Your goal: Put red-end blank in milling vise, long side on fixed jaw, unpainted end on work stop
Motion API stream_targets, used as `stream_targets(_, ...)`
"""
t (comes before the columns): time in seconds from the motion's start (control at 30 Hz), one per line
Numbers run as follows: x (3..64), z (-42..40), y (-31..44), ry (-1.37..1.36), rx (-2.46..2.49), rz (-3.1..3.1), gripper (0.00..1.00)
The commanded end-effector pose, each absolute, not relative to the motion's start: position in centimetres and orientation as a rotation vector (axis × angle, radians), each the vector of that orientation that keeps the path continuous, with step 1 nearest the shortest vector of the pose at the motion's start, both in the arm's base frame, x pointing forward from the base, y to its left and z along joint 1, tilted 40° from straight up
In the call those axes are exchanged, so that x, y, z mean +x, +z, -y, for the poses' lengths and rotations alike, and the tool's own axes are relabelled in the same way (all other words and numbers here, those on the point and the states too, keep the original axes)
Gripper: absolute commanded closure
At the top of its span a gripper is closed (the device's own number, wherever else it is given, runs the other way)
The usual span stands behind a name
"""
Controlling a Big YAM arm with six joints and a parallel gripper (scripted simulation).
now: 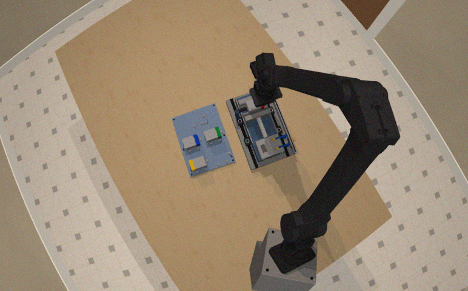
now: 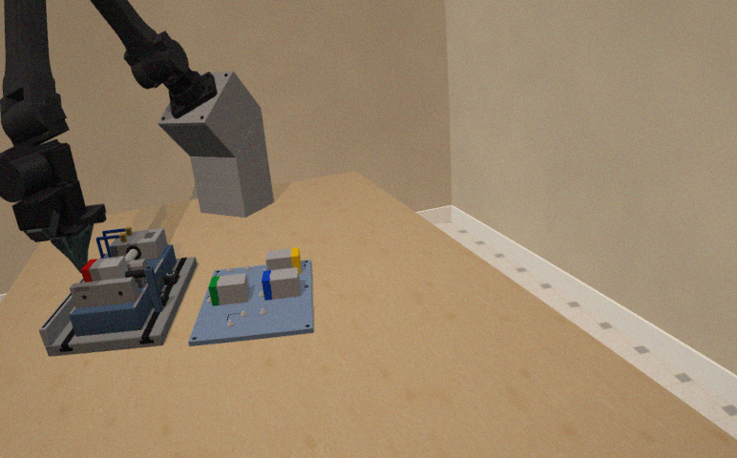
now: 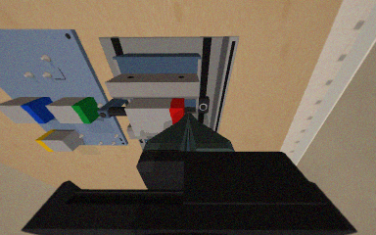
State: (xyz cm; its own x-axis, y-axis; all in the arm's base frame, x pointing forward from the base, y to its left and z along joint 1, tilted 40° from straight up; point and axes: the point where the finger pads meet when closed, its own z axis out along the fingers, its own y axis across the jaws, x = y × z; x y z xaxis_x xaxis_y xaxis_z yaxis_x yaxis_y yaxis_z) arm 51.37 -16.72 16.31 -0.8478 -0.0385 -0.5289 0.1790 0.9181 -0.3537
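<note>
The blank with the red end (image 1: 254, 105) (image 2: 110, 267) (image 3: 148, 115) lies in the milling vise (image 1: 273, 159) (image 2: 105, 343) (image 3: 158, 44), its long side along the fixed jaw (image 2: 105, 292) (image 3: 151, 89). Its unpainted end is at the work stop (image 2: 136, 264) and its red end points away. Whether it touches jaw and stop is too fine to tell. My gripper (image 2: 83, 272) (image 3: 188, 117) is shut and empty, its tips at the red end. The green (image 1: 211, 135) (image 2: 233, 288) (image 3: 67, 111), blue (image 1: 190, 142) (image 2: 285, 282) (image 3: 15, 110) and yellow (image 1: 199, 163) (image 2: 279, 260) (image 3: 65, 139) blanks sit apart on the plate.
The blue plate (image 1: 184, 128) (image 2: 287, 326) (image 3: 4, 54) lies beside the vise and bears small pegs. The hosed jaw (image 1: 267, 148) (image 2: 154, 242) stands across the vise, away from the red-ended blank. Its blue hoses stick up on the side away from the plate.
</note>
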Motion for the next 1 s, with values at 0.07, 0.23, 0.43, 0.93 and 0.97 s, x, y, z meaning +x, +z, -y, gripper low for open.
stream_targets(0.07,52.23,15.64,15.80,-0.525,0.086,-2.522,1.00)
stream_targets(0.23,52.15,15.54,15.64,-0.525,0.085,-2.525,1.00)
stream_targets(0.43,52.27,15.48,15.76,-0.524,0.085,-2.522,1.00)
stream_targets(0.93,52.19,15.38,15.59,-0.523,0.083,-2.525,1.00)
stream_targets(0.97,52.19,15.37,15.59,-0.523,0.083,-2.525,1.00)
